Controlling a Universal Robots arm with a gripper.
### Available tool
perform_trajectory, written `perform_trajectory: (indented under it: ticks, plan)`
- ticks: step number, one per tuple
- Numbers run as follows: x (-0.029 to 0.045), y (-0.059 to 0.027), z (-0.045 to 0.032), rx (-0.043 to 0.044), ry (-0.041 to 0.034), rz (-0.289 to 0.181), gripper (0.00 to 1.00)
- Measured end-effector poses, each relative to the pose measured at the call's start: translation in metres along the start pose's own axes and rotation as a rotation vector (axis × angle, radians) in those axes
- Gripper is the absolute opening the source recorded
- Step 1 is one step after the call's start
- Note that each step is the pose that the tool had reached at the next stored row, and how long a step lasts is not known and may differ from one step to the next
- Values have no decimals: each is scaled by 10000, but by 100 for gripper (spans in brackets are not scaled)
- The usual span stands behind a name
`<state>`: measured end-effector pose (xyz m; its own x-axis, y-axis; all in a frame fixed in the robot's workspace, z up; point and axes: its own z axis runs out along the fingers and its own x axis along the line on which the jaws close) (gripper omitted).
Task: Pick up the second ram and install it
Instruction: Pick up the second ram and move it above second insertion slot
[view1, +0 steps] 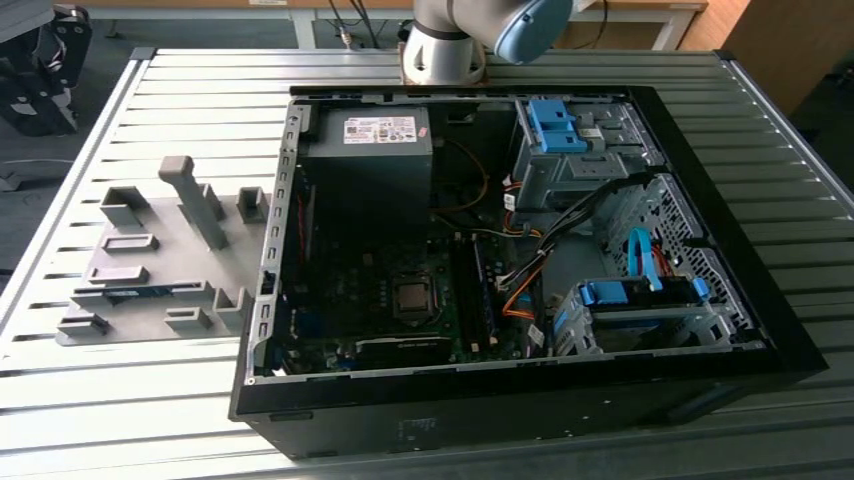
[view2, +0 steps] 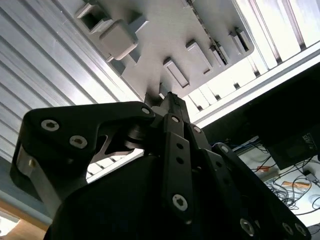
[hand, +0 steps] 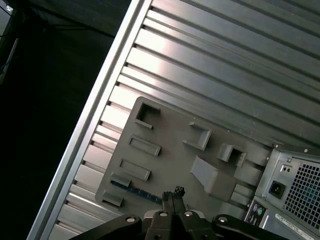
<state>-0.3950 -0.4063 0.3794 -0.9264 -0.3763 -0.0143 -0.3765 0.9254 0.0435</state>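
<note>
- The worktop (view1: 200, 80) is one slatted metal surface. One grey fixture plate (view1: 174, 265) lies on it at the exterior view's left.
- The plate carries several raised grey blocks, one of them a tall post (view1: 195, 200). I judge roughly eight, though some hide one another, so the count is not firm.
- There is one second ram (view1: 134, 292). It rests in a long low holder near the plate's front edge, apparently standing on its thin edge, and it shows as a blue strip in the first wrist view (hand: 135, 190).
- There is one end effector (hand: 172, 194), with its fingers together and nothing between them. It hangs above the plate, apart from it, with the tips aimed close to one end of the stick.
- My judgement for doing this step well:
  - Part the fingers before descending.
  - Centre them over the stick's middle rather than its end.
  - Turn them so the pads meet the two flat faces.
  - Come down straight, so the neighbouring blocks are not struck.
- One open computer case (view1: 534, 420) stands just beside the plate, towards the exterior view's right.
- Inside it are one power supply (view1: 367, 160), one processor socket (view1: 407, 297) and a set of long memory slots (view1: 477, 295).
- There are two blue drive brackets (view1: 551, 125) (view1: 627, 292).
- One arm (view1: 461, 35) rises behind the case.
</note>
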Motion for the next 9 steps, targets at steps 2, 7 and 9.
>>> perform_trajectory:
  ticks: [2, 7, 9]
  plan:
    - [0, 0, 0, 0, 1, -3, 11]
    - [0, 0, 0, 0, 0, -11, 11]
    - [0, 0, 0, 0, 1, -13, 11]
